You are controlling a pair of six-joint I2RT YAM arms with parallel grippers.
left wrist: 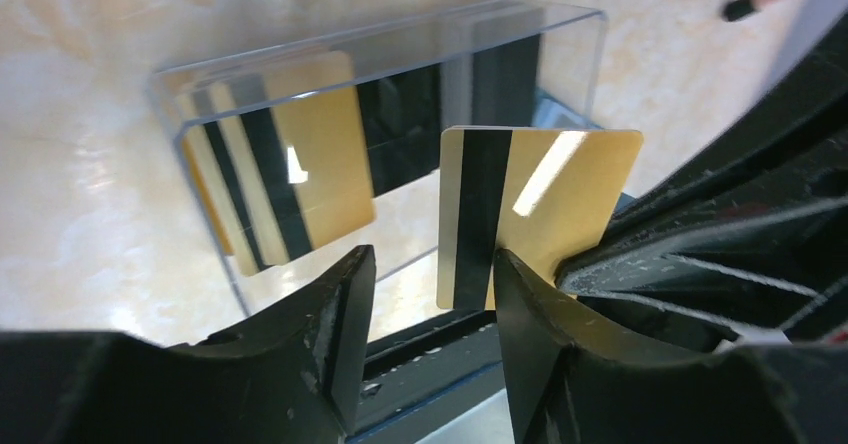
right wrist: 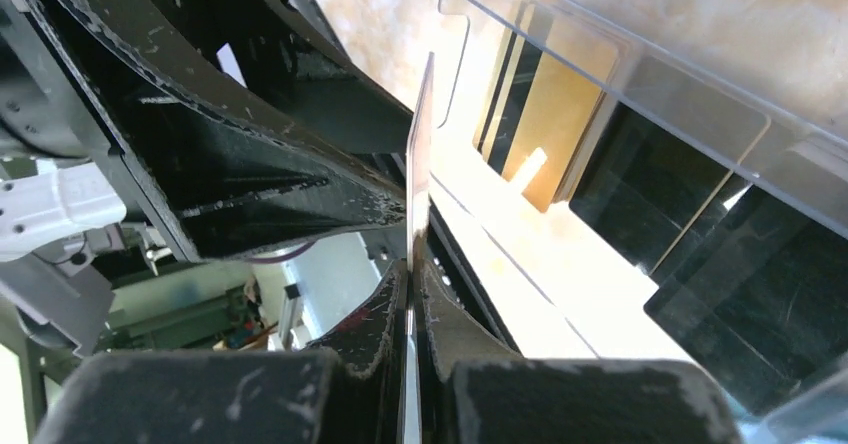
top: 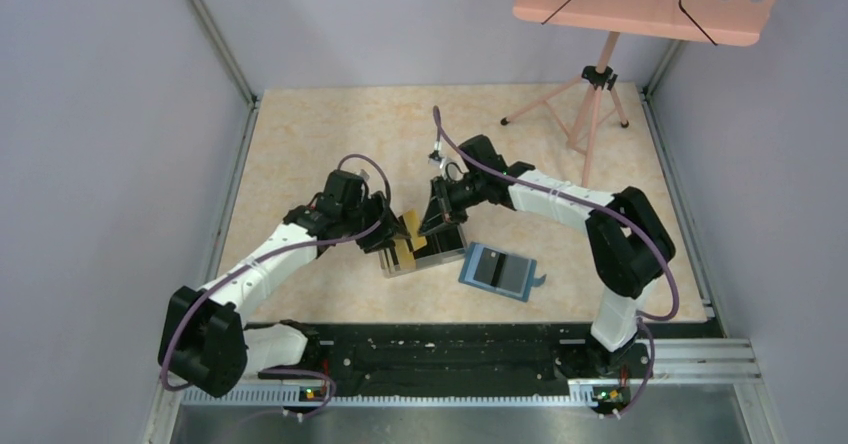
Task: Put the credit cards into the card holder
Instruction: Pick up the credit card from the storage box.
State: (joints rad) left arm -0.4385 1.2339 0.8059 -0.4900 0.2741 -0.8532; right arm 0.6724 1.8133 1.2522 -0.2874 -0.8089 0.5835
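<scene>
A clear plastic box (top: 432,255) stands mid-table and holds several overlapping credit cards, gold with dark stripes (left wrist: 290,164) and black (right wrist: 700,264). My right gripper (right wrist: 412,274) is shut on one gold card with a black stripe (left wrist: 545,199), held tilted in the air above the box; it shows edge-on in the right wrist view (right wrist: 418,164). My left gripper (left wrist: 432,254) is open, its fingers (left wrist: 335,314) close in front of that card's lower edge without gripping it. The teal card holder (top: 497,270) lies flat to the right of the box, no gripper on it.
A pink music stand (top: 597,84) on a tripod stands at the back right. A black and metal rail (top: 450,354) runs along the near edge. Grey walls close in the table on the left, right and back.
</scene>
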